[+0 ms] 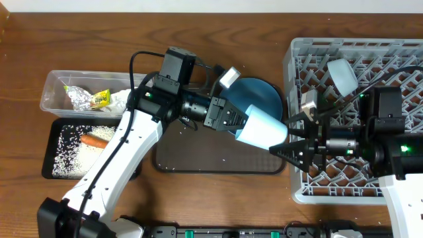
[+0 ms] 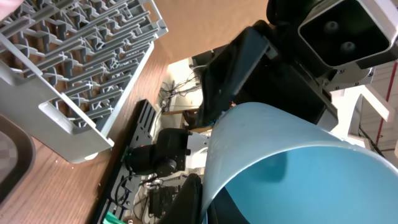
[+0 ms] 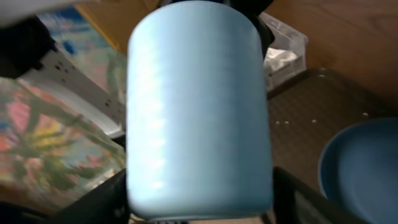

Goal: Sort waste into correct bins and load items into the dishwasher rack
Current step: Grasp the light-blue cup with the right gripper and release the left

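Note:
My left gripper (image 1: pixel 239 124) is shut on the rim of the light blue cup (image 1: pixel 264 129), holding it on its side above the table between the two arms. My right gripper (image 1: pixel 291 142) is open with a finger on each side of the cup's base (image 3: pixel 199 106). In the left wrist view the cup (image 2: pixel 298 174) fills the lower right. The blue plate (image 1: pixel 264 96) lies behind the cup. A pale pink cup (image 1: pixel 342 74) stands in the grey dishwasher rack (image 1: pixel 297 192). The bowl and chopsticks are out of view.
The dark brown serving tray (image 1: pixel 198 158) lies under the cup. At the left, the clear tub (image 1: pixel 53 92) holds foil (image 1: pixel 86 99) and tissue (image 1: pixel 119 99). The black tray (image 1: pixel 53 168) holds rice (image 1: pixel 73 149) and a carrot (image 1: pixel 96 140).

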Controlling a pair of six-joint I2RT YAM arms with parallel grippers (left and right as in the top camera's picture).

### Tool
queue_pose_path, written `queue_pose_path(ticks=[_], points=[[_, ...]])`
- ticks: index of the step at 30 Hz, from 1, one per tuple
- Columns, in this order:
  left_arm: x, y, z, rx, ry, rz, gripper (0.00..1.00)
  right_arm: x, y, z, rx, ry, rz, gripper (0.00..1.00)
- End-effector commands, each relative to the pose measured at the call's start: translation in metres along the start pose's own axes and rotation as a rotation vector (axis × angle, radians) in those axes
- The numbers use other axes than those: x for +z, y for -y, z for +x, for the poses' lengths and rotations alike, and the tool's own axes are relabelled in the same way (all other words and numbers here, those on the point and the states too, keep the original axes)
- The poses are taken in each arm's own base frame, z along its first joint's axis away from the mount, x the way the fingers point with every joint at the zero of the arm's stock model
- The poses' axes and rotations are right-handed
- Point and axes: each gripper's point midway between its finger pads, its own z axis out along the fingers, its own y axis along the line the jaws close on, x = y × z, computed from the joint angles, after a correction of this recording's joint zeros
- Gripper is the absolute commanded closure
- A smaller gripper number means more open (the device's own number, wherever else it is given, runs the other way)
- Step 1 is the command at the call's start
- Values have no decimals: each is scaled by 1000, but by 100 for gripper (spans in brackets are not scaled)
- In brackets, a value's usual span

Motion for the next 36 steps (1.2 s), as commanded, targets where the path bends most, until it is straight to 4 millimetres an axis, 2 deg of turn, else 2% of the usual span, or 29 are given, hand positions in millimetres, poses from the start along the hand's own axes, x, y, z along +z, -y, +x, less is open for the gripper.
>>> queue_pose_path(ticks=[1,10,36], points=[[0,5,1,3,-8,26,94,-2,-6,-4,7,34,-42,35],[0,4,1,4,-6,21,94,-2,-8,-2,26,29,-46,39],[0,1,0,8,-2,9,94,1,-11,-2,11,23,-63,32]])
